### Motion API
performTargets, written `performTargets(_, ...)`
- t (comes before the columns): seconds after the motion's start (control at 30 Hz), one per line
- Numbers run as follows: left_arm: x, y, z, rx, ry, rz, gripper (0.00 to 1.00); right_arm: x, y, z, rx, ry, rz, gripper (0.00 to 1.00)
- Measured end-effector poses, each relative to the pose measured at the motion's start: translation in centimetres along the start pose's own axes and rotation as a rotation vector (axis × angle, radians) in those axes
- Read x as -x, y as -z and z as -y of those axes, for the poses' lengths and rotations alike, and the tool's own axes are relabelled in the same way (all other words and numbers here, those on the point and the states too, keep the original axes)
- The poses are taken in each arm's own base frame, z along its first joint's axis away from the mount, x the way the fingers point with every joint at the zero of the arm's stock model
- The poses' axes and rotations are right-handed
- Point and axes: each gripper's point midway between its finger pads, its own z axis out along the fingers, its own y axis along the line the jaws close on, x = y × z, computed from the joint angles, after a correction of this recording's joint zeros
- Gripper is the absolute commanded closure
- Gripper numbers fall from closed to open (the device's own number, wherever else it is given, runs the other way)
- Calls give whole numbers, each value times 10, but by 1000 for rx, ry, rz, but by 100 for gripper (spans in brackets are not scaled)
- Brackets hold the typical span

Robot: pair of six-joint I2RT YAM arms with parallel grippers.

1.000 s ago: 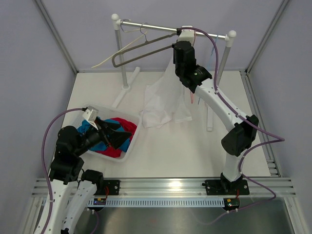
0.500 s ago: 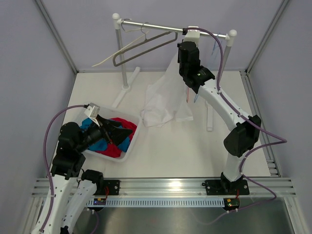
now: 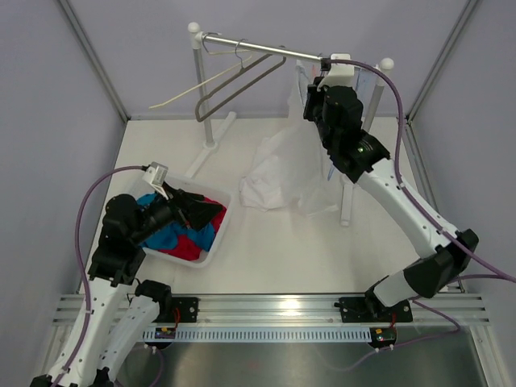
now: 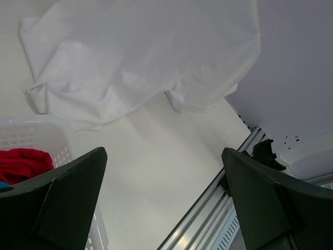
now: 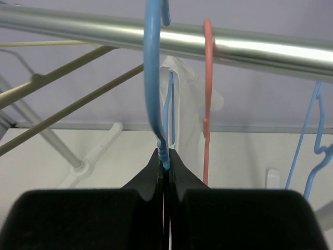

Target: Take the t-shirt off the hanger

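Observation:
The white t-shirt [image 3: 282, 165] hangs from a blue hanger [image 5: 154, 78] lifted off the steel rail [image 5: 250, 49], and its lower part lies bunched on the table. My right gripper [image 5: 164, 156] is shut on the blue hanger's neck just under the rail; in the top view it [image 3: 313, 85] is up at the rail's right part. The shirt's collar [image 5: 182, 88] shows behind the hook. My left gripper [image 3: 197, 214] is open and empty over the basket. In its wrist view [image 4: 164, 152] the shirt [image 4: 140, 57] lies ahead on the table.
A white basket [image 3: 219, 234] with red and blue clothes stands at front left. Bare grey and cream hangers [image 3: 234, 85] hang on the rail's left part. A red hanger [image 5: 207, 94] hangs right beside the blue one, with more blue hangers [image 5: 312, 135] further right. The rack's feet [image 3: 211, 143] rest on the table.
My right gripper has moved right along the rail with the blue hanger, dragging the t-shirt to the right. My left gripper has shifted slightly toward the rack over the basket.

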Motion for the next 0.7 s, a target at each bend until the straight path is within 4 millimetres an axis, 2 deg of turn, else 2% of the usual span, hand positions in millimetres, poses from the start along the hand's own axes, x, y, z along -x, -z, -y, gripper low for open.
performTargets(0.07,1,-3,0,4,9,-4,1,10,23,-5,48,-25,10,100)
performTargets(0.17,9,-9,4,3,10,-4,1,18,54,-1,95,-65,18,100)
performTargets(0.27,23,-15,13,-4,-3,6,1,24,80,4,135,-110,19,100)
performTargets(0.4,41,-26,22,-2,-22,19,1,25,109,-2,235,-166,7,100)
performTargets(0.53,60,-45,28,8,-43,23,1,26,144,-15,390,-216,-19,100)
performTargets(0.7,74,-83,27,37,-97,-7,1,46,202,-24,588,-272,-1,100)
